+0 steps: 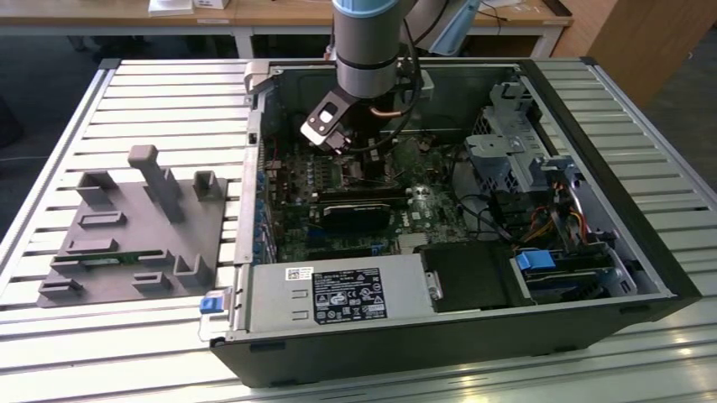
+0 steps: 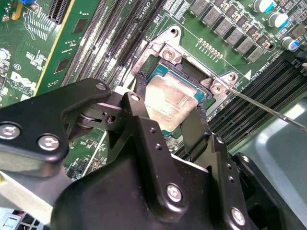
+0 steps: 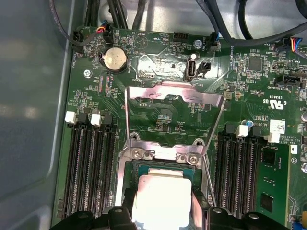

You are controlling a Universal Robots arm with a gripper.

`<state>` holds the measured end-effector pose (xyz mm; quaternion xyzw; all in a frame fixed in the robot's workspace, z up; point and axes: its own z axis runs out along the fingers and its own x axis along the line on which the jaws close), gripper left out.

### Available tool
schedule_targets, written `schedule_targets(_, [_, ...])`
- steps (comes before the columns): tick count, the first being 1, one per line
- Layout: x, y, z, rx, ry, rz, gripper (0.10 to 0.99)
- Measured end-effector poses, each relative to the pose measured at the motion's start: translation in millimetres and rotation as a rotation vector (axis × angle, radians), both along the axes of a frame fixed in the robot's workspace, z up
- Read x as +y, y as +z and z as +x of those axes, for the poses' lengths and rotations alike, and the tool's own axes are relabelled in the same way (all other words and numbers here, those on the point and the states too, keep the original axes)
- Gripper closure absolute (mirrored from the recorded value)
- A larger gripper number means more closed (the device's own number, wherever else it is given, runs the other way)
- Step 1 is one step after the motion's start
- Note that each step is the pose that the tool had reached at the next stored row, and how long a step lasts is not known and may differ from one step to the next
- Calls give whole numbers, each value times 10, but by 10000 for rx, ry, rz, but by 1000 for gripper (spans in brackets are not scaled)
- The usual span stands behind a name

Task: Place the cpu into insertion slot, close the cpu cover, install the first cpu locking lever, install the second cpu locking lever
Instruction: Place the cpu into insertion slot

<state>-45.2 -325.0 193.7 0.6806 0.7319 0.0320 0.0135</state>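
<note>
Over dark square insertion slot (image 2: 188, 72): black tool (image 2: 170, 108) clamps flat silver-grey cpu (image 3: 163, 196).

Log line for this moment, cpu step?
gripper: shut on cpu | cpu: at insertion slot, seating unclear | cpu cover: open, raised

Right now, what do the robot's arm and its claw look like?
The arm is a silver-grey tube with a light blue cap and a black band near its wrist. Dark cables run down beside it. The gripper is matt black metal, built of angular plates fixed with silver screws, and it ends in two flat black fingers.
</note>
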Motion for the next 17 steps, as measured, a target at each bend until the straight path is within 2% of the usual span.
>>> schedule_targets(2, [0, 0, 0, 1, 0, -1, 533])
schedule_targets(3, [0, -1, 0, 1, 0, -1, 471])
schedule_targets(17, [25, -2, 5, 1, 0, -1, 471])
